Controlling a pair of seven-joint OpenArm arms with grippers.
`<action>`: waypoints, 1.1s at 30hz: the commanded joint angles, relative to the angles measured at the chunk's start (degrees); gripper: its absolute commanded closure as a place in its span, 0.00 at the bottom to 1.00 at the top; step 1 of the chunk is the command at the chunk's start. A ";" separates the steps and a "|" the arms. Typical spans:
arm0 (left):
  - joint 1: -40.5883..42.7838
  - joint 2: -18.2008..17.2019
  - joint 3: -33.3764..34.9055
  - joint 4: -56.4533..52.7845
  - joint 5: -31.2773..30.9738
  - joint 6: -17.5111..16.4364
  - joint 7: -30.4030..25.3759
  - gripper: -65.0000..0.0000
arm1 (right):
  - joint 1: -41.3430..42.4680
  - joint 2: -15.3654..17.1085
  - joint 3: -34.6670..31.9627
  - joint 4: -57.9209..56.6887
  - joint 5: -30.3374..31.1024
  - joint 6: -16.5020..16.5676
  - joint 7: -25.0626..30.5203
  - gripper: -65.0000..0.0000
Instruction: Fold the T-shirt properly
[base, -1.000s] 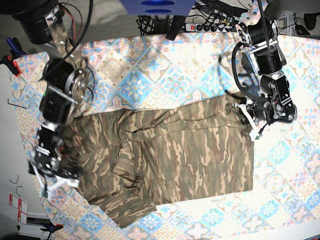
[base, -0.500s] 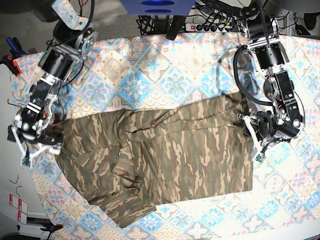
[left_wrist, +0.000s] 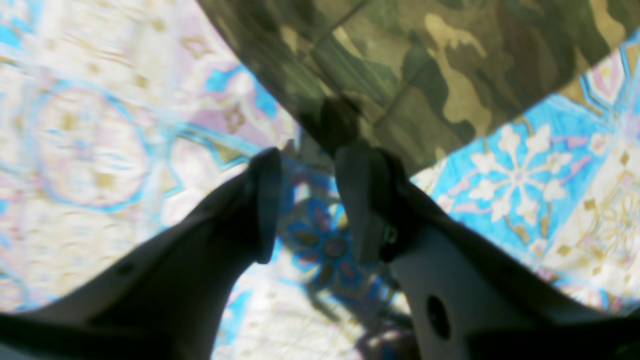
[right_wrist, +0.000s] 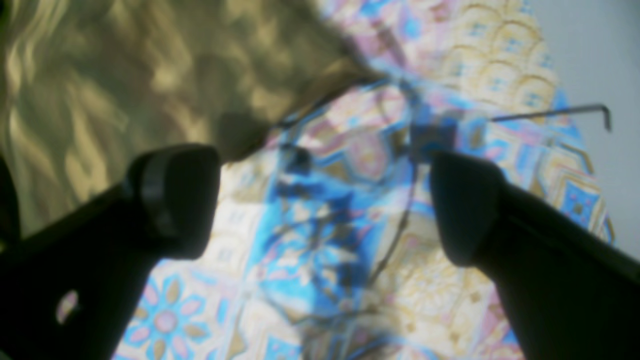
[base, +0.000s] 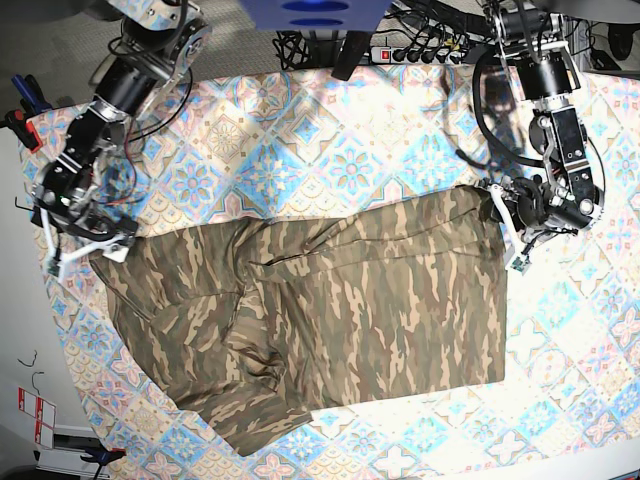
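The camouflage T-shirt (base: 330, 320) lies spread on the patterned tablecloth (base: 340, 150), with a rumpled fold at its lower left. My left gripper (base: 508, 240) is at the shirt's upper right edge. In the left wrist view it (left_wrist: 310, 200) is slightly open and empty, its tips just short of the shirt's hem (left_wrist: 425, 75). My right gripper (base: 78, 255) is at the shirt's upper left corner. In the right wrist view it (right_wrist: 320, 200) is wide open and empty over bare tablecloth, and the blurred shirt (right_wrist: 125, 75) lies beyond its left finger.
The table's left edge (base: 40, 330) runs close to my right gripper. A thin metal hook (right_wrist: 600, 110) lies just past that edge. A power strip (base: 425, 52) and cables are at the back. Red tags (base: 35, 415) lie off the lower left.
My right arm has swung from the shirt's lower left up along the left edge to its upper left corner. My left gripper dipped down the right edge and came back up.
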 joint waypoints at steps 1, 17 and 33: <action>-0.75 -1.44 -0.20 -0.11 -0.39 0.12 -0.84 0.64 | -0.14 0.64 0.47 0.58 2.02 0.98 0.51 0.00; -0.57 -2.05 -0.20 -1.25 -0.48 0.12 -2.07 0.65 | 1.70 2.31 0.73 -21.40 20.75 1.59 12.56 0.00; -1.28 -2.14 -6.97 -6.52 -0.39 0.12 -6.73 0.65 | 14.36 9.61 0.29 -41.36 23.39 7.48 17.83 0.00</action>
